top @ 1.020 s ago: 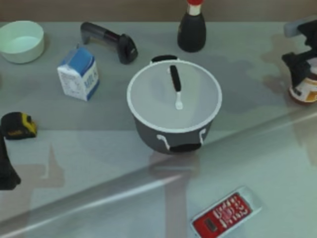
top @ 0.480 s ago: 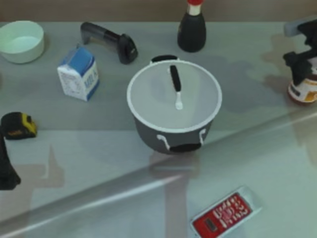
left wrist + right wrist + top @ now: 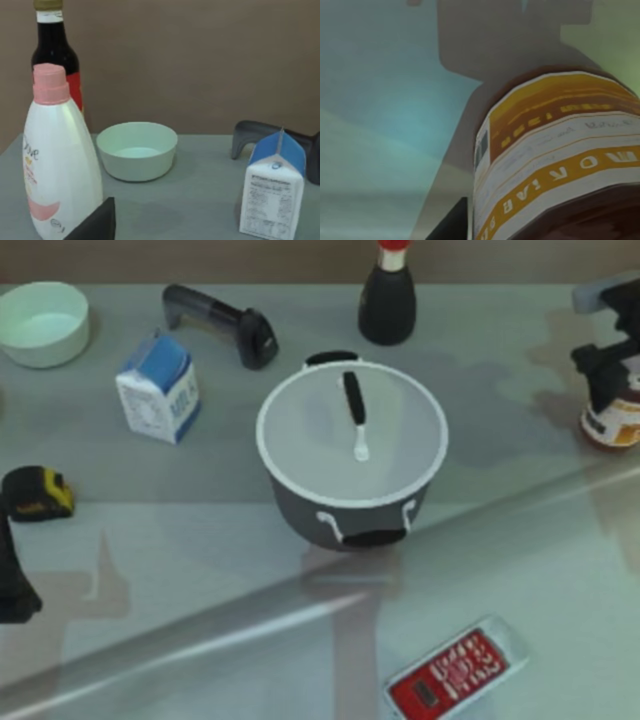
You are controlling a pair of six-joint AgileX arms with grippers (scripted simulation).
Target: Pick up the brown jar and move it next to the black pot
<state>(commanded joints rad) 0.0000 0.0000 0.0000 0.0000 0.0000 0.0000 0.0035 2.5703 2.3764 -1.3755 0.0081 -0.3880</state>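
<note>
Your right gripper (image 3: pixel 612 375) sits directly over the brown jar (image 3: pixel 612 425) at the right edge, fingers seemingly pinching its top so it can travel; the black pot (image 3: pixel 352 455) waits well apart leftward; your left arm idles.

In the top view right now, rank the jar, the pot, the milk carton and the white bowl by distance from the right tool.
1. Jar, under the right tool, right edge.
2. Pot, centre.
3. Milk carton, left of the pot.
4. White bowl, far-left corner.
</note>
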